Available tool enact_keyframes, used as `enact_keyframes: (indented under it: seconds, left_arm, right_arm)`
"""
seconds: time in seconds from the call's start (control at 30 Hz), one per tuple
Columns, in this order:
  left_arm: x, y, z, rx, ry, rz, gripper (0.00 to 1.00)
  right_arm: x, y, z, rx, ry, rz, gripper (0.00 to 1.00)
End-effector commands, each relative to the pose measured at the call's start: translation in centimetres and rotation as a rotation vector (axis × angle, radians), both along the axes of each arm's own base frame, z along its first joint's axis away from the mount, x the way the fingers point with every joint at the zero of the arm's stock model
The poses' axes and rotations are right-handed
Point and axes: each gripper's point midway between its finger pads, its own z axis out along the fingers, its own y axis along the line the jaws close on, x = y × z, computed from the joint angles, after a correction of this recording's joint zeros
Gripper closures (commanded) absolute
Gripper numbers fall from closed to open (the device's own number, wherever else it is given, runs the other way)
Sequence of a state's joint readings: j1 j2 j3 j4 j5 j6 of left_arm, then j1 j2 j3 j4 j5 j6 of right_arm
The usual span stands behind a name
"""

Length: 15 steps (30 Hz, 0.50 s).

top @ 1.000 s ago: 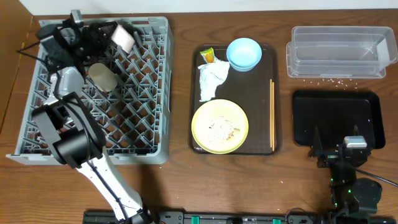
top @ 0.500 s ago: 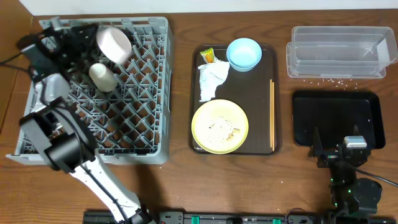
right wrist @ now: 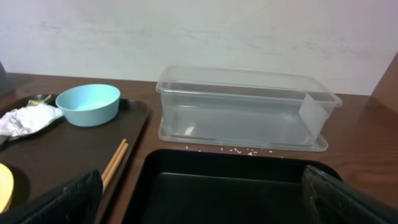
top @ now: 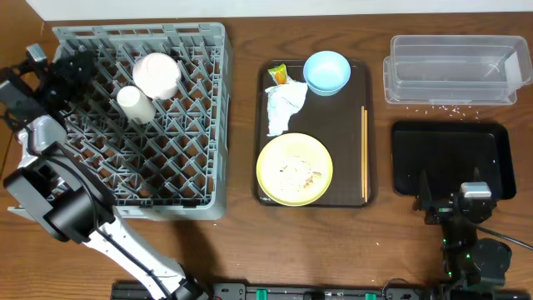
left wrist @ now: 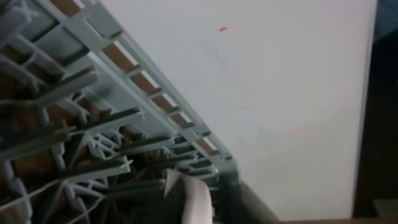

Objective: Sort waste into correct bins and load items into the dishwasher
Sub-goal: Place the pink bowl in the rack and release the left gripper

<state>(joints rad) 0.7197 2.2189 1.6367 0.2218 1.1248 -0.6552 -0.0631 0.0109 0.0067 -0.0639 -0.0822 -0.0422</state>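
The grey dish rack (top: 191, 179) stands at the left; its lattice fills the left part of the left wrist view (left wrist: 74, 124). A white bowl (top: 156, 73) and a small white cup (top: 135, 103) lie in its far part. My left gripper (top: 60, 73) is at the rack's far left edge, apart from both, empty and nearly closed. A light blue bowl (top: 326, 72), white napkin (top: 285, 108), wrapper (top: 278, 75), yellow plate (top: 294, 169) with crumbs and chopsticks (top: 364, 154) lie on the brown tray (top: 350, 100). My right gripper (top: 462, 200) is open over the black tray (top: 454, 158).
The clear tub (top: 456, 68) stands at the far right, empty, with rice crumbs (top: 433, 104) scattered on the table in front of it. The right wrist view shows the tub (right wrist: 242, 106), blue bowl (right wrist: 92, 103) and chopsticks (right wrist: 115, 162).
My left gripper let go of the white bowl and drew back to the left. The bowl now rests in the rack beside the cup. The right arm has not moved.
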Motion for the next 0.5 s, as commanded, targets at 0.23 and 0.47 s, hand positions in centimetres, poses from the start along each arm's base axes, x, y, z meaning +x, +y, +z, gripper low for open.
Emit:
enact_keyframes:
  seconds: [0.23,0.47]
  left_arm:
    - [-1.5,-6.9,7.4,0.596,0.109,0.03,0.92]
    - [-0.5,-11.9,2.6,0.968,0.388,0.039,0.92]
  right_arm:
    - [0.0,-0.1,0.0,-0.015,-0.001,-0.004,0.01]
    - [0.0,-0.1,0.0,-0.015,-0.001,-0.003,0.01]
